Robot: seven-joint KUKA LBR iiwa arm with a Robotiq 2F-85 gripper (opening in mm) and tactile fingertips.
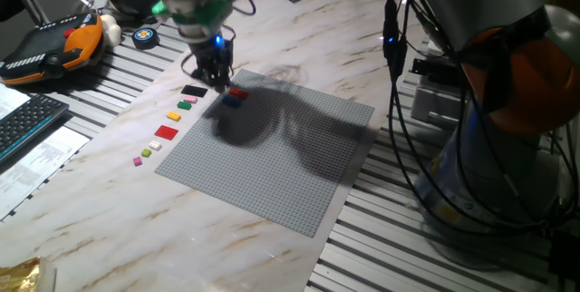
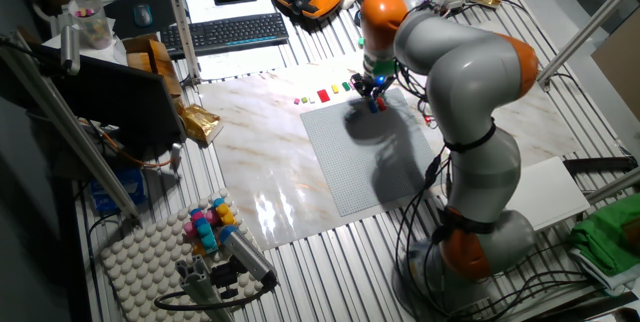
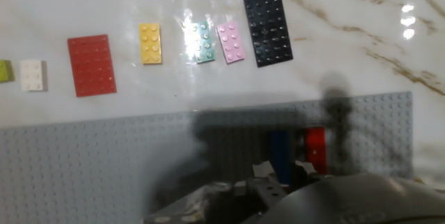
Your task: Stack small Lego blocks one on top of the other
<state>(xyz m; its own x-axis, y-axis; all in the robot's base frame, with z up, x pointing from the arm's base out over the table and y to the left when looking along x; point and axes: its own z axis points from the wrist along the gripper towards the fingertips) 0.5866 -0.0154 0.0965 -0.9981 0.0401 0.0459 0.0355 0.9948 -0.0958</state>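
Note:
The small blue brick (image 3: 281,151) and the small red brick (image 3: 316,147) lie side by side, a little apart, on the grey baseplate (image 3: 97,161) near its far edge. In one fixed view they are the red brick (image 1: 238,93) and the blue brick (image 1: 233,102). My gripper (image 1: 216,74) hovers just above and beside them, pointing down. In the hand view its two fingertips (image 3: 263,170) stand apart at the bottom, with the blue brick showing between them. The gripper (image 2: 372,86) holds nothing.
Beside the baseplate (image 1: 272,160), a row lies on the marble: a black piece (image 3: 268,24), pink (image 3: 231,42), teal (image 3: 204,41) and yellow (image 3: 150,43) bricks, a larger red plate (image 3: 92,65), a white brick (image 3: 33,74). A keyboard (image 1: 23,120) and a pendant (image 1: 50,47) are at the left.

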